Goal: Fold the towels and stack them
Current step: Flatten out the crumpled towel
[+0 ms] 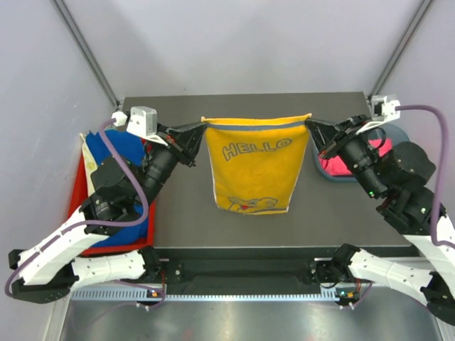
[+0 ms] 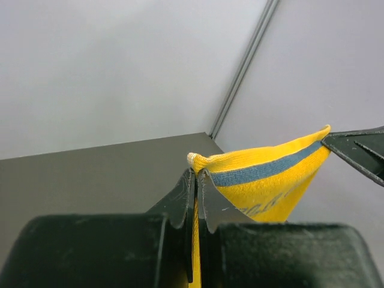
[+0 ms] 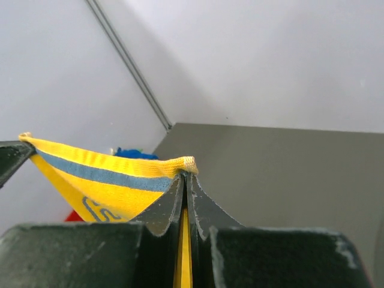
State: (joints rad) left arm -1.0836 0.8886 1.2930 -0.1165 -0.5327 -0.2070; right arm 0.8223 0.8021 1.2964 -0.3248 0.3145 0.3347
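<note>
Top external view first, Ben; what is on the far left?

Well, Ana, a flat red plastic tray point(image 1: 75, 204) sits on the left side of the dark grey table point(image 1: 185, 220); a soft royal blue towel point(image 1: 126, 148) and a soft cream towel point(image 1: 87, 160) lie in it, partly under the left arm.

What comes next?

The left gripper point(image 1: 202, 130) is up over the table; it is pinched tight on the top left corner of the soft yellow towel with the word HELLO point(image 1: 256, 170); in the left wrist view its two black fingers point(image 2: 180, 201) press together, with the yellow towel point(image 2: 270, 174) squeezed between them.

Where is that towel?

It is in the middle, held up over the table; its top edge has a blue stripe and is pulled straight from one gripper to the other; the rest hangs down; I cannot tell if the bottom edge touches the table.

And on the right?

The right gripper point(image 1: 310, 126) is clamped on the top right corner; the right wrist view shows its jaws shut on the yellow towel point(image 3: 102, 180); just past it a soft hot pink towel point(image 1: 340, 168) lies in a bluish bin with round corners point(image 1: 325, 175), near the right edge of the table.
</note>
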